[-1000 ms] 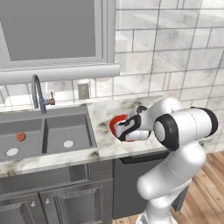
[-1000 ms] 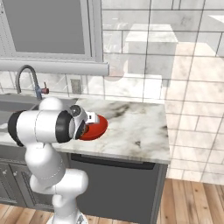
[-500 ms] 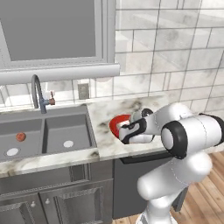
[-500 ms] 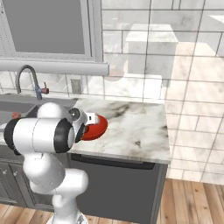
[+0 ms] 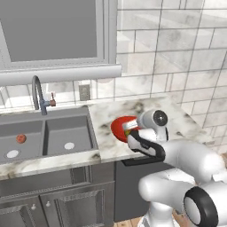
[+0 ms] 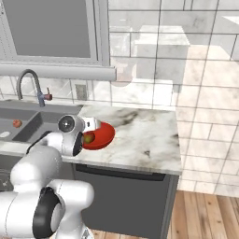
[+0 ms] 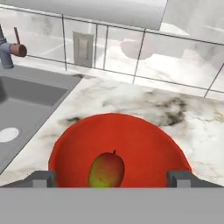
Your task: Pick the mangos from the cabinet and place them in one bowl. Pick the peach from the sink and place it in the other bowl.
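Bright, even rendered light, soft shadows only. Glossy wall tiles (image 5: 177,48) show pale reflections. Pics low-res, slightly soft; no edge distortion.

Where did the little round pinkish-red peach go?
The little round pinkish-red peach lies in the dark grey sink's left basin, beyond a pale drain.

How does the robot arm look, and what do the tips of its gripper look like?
The arm is glossy white with rounded segments, dark joint bands and round grey end caps. The gripper has two small dark grey, blocky fingertips. No cables are visible.
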